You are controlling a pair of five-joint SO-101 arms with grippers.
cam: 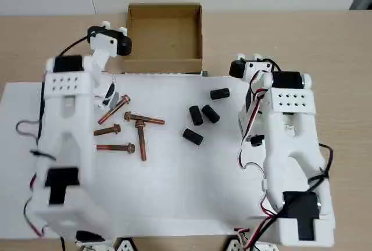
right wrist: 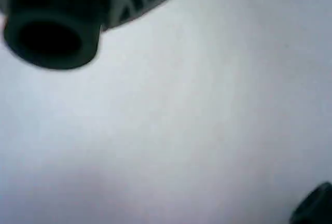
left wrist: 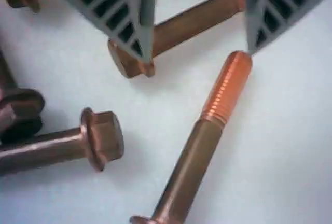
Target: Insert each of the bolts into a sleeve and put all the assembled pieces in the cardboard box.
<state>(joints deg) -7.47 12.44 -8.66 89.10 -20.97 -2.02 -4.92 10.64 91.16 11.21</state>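
Left jaws hung low over the bolts, spread wide, gripping nothing. One bolt (left wrist: 192, 22) ran slantwise through the gap between them. One tip sat right at its head, and the other tip touched the threaded end of a second bolt (left wrist: 207, 130). I'd say I was spread like that to close across the first shank. A third bolt (left wrist: 98, 141) lay just outside the left jaws, head toward them.

Right jaws looked closed on a black sleeve (right wrist: 52, 37) with its bore open and facing out, held ready, I judged, to take a bolt. Four more sleeves (cam: 196, 115) lay on the white sheet (cam: 192, 193) between my two pairs of jaws, nearer the right pair. The cardboard box (cam: 165, 33) sat on the tabletop (cam: 325, 36) just beyond the left jaws, with no assembled piece in it yet.
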